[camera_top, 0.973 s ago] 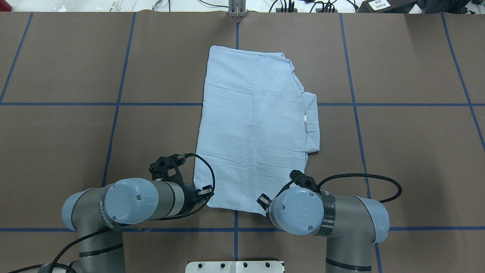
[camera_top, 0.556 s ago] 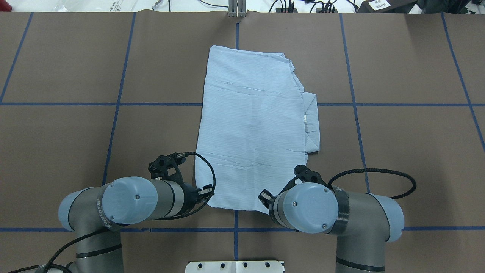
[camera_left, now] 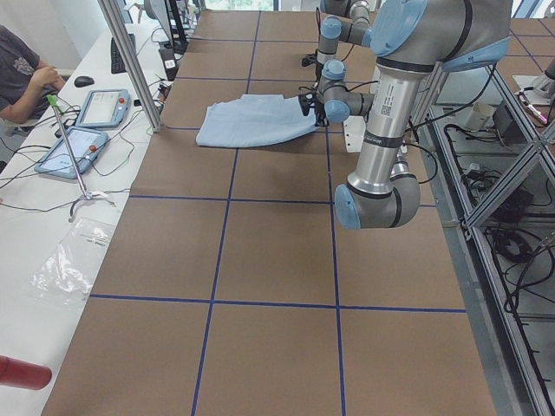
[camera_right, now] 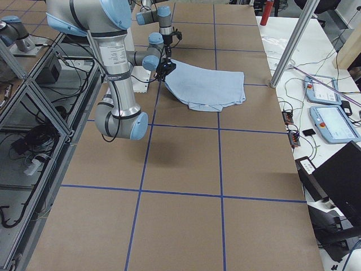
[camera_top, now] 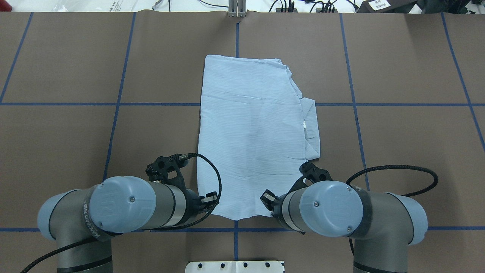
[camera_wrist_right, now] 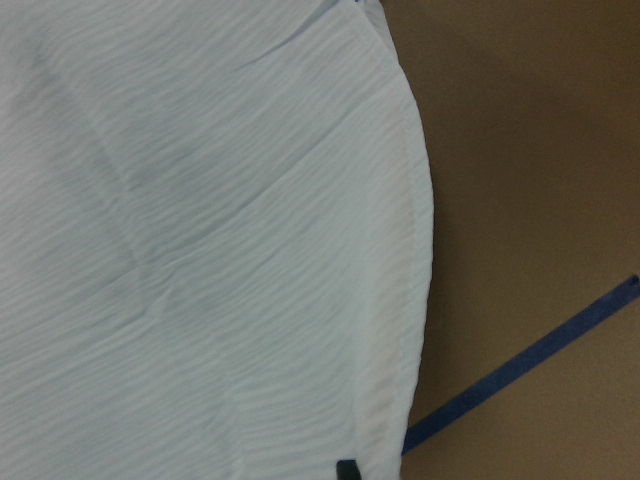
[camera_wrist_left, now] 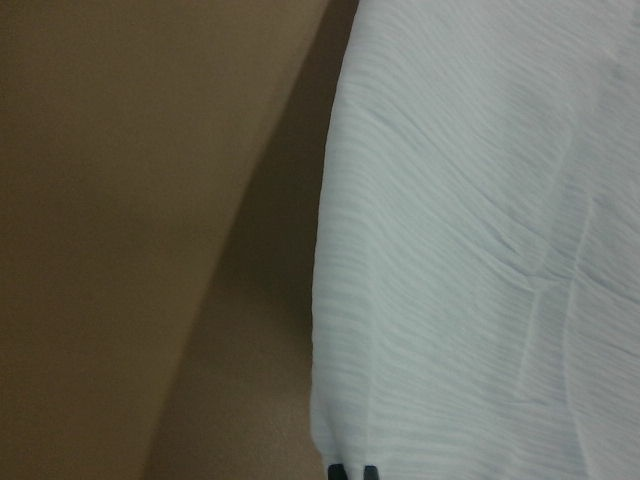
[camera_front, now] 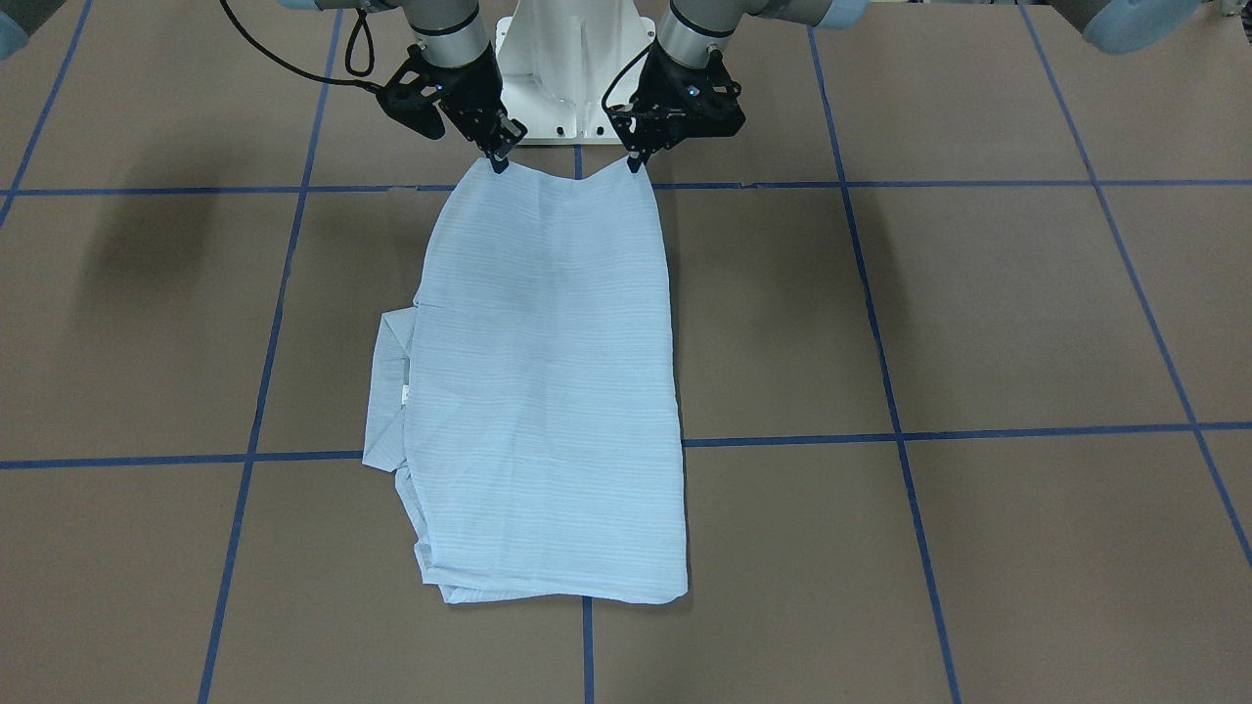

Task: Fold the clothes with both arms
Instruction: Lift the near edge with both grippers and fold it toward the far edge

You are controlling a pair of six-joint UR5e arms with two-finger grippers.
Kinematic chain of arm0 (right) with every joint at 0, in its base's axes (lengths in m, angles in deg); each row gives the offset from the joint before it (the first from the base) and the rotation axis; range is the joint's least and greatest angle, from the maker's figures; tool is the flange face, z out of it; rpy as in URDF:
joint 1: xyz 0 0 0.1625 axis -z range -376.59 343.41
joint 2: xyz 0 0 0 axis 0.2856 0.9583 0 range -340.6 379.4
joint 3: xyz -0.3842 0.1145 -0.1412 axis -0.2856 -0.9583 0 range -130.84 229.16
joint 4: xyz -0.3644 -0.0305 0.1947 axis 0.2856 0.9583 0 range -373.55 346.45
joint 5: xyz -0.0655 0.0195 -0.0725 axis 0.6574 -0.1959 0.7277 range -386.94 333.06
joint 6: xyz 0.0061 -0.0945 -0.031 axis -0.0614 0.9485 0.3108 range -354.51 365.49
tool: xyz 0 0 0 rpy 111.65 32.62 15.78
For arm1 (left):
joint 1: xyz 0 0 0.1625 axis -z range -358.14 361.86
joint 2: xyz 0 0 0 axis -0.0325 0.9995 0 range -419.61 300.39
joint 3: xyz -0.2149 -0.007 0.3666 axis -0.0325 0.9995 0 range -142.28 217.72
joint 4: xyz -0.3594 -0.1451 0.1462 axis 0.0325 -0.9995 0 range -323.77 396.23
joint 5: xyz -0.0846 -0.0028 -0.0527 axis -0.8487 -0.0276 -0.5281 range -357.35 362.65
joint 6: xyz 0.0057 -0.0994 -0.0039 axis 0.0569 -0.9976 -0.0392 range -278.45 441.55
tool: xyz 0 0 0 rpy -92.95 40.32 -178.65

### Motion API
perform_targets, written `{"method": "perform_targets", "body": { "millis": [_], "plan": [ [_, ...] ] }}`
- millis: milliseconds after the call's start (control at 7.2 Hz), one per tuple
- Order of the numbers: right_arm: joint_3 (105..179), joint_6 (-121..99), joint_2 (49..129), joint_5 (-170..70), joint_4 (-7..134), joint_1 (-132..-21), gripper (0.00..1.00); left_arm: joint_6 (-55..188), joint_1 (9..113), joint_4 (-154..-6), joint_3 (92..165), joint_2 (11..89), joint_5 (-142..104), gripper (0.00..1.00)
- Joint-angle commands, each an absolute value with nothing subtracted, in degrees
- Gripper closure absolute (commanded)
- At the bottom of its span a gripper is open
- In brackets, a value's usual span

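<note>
Near corners of shirt being pinched by left gripper and right gripper; carrying both level should fold squarely

The shirt, its near end lifted off the table, reaches from the two grippers away toward the far side. Its near left corner sits pinched in the left gripper, its near right corner in the right gripper, and the near hem runs between them. A folded flap juts from the shirt's right edge, ahead of the right gripper and outward of it. The pedestal stands behind both grippers, between them
</note>
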State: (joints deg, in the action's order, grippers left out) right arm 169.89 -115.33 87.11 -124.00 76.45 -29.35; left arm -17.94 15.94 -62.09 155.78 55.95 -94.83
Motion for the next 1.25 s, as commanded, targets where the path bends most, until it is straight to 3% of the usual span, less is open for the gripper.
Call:
{"method": "perform_targets", "body": {
  "millis": [0, 556, 1112],
  "plan": [
    [173.86, -114.39, 87.16, -126.77, 76.36, -29.60, 1.00, -17.94, 14.79, -57.65, 161.00, 56.84, -95.44, 1.00],
    [178.79, -114.39, 87.60, -132.48, 76.28, -30.13, 1.00, -18.73, 11.45, -46.75, 170.51, 56.84, -97.10, 1.00],
    [174.42, -108.89, 86.90, -133.56, 76.45, -35.82, 1.00, -17.95, 15.64, -46.82, 166.93, 56.66, -97.11, 1.00]
  ]
}}
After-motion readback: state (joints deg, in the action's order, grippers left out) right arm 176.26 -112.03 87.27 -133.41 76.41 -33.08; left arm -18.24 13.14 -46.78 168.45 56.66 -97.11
